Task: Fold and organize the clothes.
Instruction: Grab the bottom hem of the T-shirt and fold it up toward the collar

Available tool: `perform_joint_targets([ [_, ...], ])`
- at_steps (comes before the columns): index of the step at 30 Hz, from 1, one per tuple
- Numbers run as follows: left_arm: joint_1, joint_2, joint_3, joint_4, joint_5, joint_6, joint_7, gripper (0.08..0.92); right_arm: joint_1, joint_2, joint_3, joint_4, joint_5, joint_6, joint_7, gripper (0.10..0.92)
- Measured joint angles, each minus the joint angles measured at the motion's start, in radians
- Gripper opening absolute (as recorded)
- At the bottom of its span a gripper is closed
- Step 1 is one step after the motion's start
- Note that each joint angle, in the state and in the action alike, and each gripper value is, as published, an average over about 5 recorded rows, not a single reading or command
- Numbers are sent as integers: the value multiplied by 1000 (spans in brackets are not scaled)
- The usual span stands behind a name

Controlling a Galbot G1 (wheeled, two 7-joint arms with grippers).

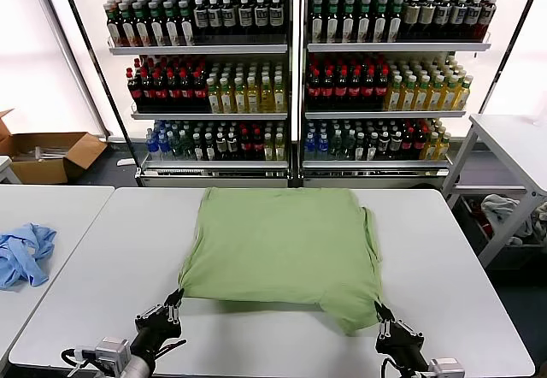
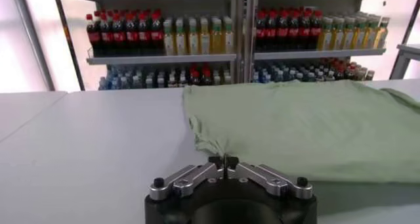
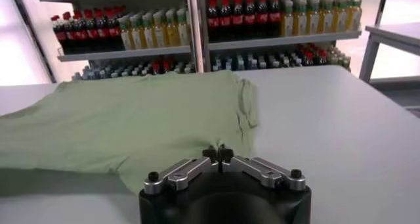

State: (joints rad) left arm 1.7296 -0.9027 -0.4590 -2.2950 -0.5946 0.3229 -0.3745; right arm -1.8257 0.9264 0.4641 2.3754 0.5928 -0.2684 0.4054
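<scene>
The light green shirt (image 1: 282, 245) lies spread on the white table (image 1: 102, 275), back side up, so its collar, buttons and print are hidden. My left gripper (image 1: 176, 296) is shut on the shirt's near left corner; in the left wrist view the gripper (image 2: 224, 159) pinches a bunched tip of green cloth (image 2: 315, 127). At the near right corner my right gripper (image 1: 379, 311) is also shut on the fabric. Its wrist view shows the gripper (image 3: 218, 154) closed on the shirt's (image 3: 131, 123) hem edge.
A light blue garment (image 1: 23, 252) lies on the neighbouring table at the left. Drink shelves (image 1: 291, 70) stand behind the table. A cardboard box (image 1: 47, 154) sits on the floor far left, and another white table (image 1: 517, 138) stands at the right.
</scene>
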Motion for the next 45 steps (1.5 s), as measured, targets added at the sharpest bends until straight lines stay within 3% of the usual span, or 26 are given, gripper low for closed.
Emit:
perform_joint_targets([
  [7, 103, 18, -16, -45, 18, -24, -43, 84, -94, -52, 87, 84, 23, -27, -9, 109],
  [12, 111, 9, -12, -48, 30, -32, -62, 84, -110, -68, 115, 107, 46, -50, -18, 109],
  [29, -119, -43, 55, 36, 20, 5, -79, 84, 238, -95, -11, -16, 134, -231, -38, 109],
  [45, -300, -57, 128, 138, 39, 73, -88, 84, 532, -127, -140, -195, 106, -272, -145, 109],
])
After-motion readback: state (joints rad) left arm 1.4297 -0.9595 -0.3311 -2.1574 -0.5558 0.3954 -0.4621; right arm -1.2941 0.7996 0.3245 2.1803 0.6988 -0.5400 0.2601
